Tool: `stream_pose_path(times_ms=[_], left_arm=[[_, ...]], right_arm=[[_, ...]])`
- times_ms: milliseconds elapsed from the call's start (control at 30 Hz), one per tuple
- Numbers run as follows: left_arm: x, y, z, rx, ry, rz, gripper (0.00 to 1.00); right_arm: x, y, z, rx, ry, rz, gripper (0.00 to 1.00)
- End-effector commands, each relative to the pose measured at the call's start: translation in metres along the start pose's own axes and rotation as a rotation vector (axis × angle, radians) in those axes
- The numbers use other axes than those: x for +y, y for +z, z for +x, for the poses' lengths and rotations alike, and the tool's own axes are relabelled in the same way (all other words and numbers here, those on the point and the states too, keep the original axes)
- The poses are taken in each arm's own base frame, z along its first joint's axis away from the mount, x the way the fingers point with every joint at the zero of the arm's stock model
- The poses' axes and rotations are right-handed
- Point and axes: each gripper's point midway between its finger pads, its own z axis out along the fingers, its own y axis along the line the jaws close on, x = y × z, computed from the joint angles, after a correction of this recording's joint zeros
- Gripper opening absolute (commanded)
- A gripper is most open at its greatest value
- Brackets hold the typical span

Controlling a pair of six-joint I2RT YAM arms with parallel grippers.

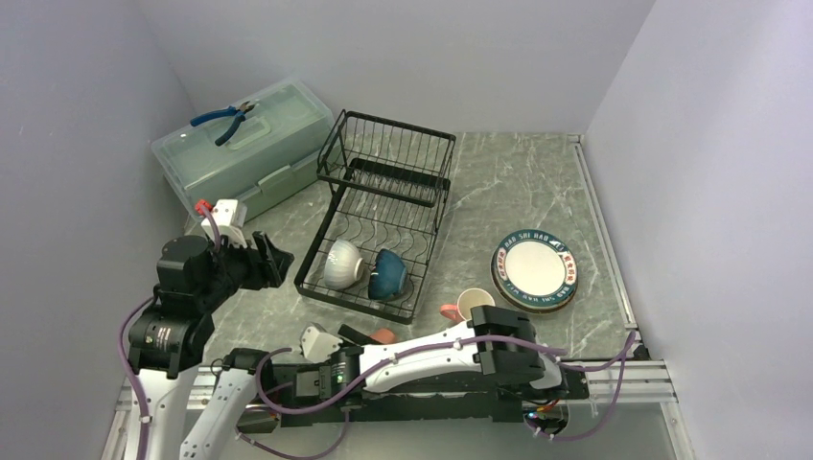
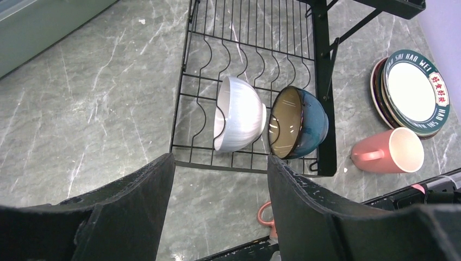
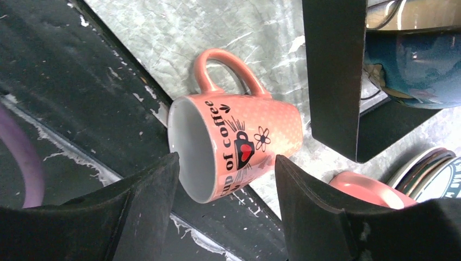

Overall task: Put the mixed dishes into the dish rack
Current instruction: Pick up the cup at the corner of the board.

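Pink mug [image 3: 239,144] lies between the parted jaws of the right end effector [image 3: 225,157], at six o'clock of the dish rack [image 1: 350,299]; next, clamp it. The left end effector [image 2: 221,160] is apart, empty.

Translucent pale green lidded plastic box [image 1: 244,149]: far left of the table, close against the left wall, lid shut. Blue-handled pliers [image 1: 222,120] lie flat on the lid, jaws pointing right and toward the back.

Grey marble-patterned tabletop [image 1: 518,192]: white veining, slight sheen.

Silver metal rail [image 1: 602,225] runs along the tabletop's right edge.

Plain pale lavender walls [image 1: 403,57] close in on the left, back and right.

Left wrist view: only a corner of the box shows, top left. A sliver of wall shows top right.
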Motion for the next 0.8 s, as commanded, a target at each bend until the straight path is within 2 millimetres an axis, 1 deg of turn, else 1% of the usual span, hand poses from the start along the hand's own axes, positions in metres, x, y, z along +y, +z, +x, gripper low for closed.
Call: stream_pose_path(times_ms=[0, 233, 333, 433, 600, 767], left_arm=[[0.0, -0.001, -0.013, -0.073, -0.009, -0.007, 0.68], [0.003, -0.001, -0.013, -0.088, -0.009, -0.018, 0.68], [0.004, 0.0, -0.012, -0.088, -0.008, -0.022, 0.68], [0.005, 0.001, -0.011, -0.087, -0.01, -0.026, 0.68], [0.006, 0.0, -0.011, -0.088, -0.005, -0.031, 0.68], [0.007, -0.001, -0.012, -0.091, -0.005, -0.038, 0.68]], right_arm=[[-0.013, -0.005, -0.008, -0.025, 0.013, 0.083, 0.66], [-0.021, -0.004, -0.005, -0.028, 0.02, 0.127, 0.56], [-0.022, -0.003, -0.004, -0.032, 0.02, 0.131, 0.5], [-0.024, -0.002, -0.002, -0.033, 0.026, 0.14, 0.42], [-0.031, -0.003, 0.001, -0.04, 0.039, 0.162, 0.32], [-0.041, -0.005, 0.001, -0.048, 0.055, 0.197, 0.27]])
